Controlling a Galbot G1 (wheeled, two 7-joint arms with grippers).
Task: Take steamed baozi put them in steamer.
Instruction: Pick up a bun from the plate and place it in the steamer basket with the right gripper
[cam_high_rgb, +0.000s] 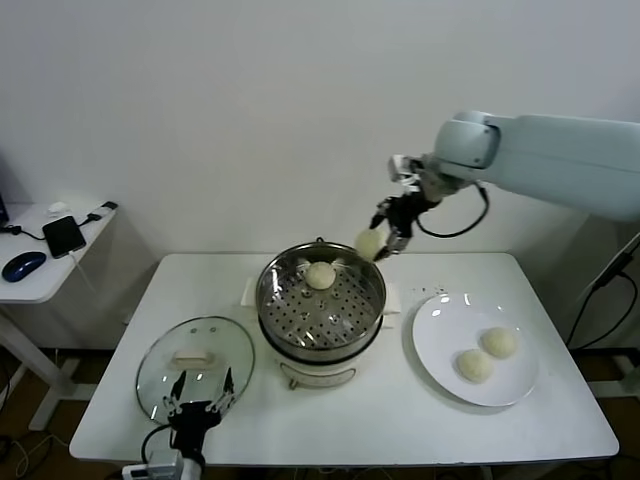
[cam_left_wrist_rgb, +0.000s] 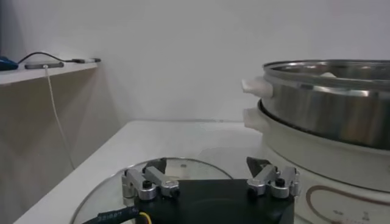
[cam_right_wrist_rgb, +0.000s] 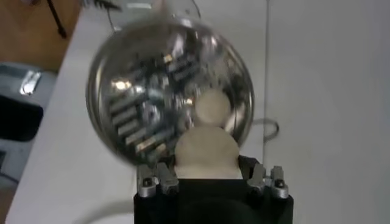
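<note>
The shiny steel steamer stands mid-table on its cream base, with one cream-white baozi resting on the perforated tray near the far side. My right gripper hangs above the steamer's far right rim, shut on another baozi. The right wrist view shows that held baozi between the jaws, with the tray's baozi and the steamer below. Two more baozi lie on the white plate at the right. My left gripper rests open, low at the table's front left, over the glass lid.
A round glass lid lies flat on the table left of the steamer, under the left gripper. A side table at far left carries a phone and a mouse. A white wall stands close behind the table.
</note>
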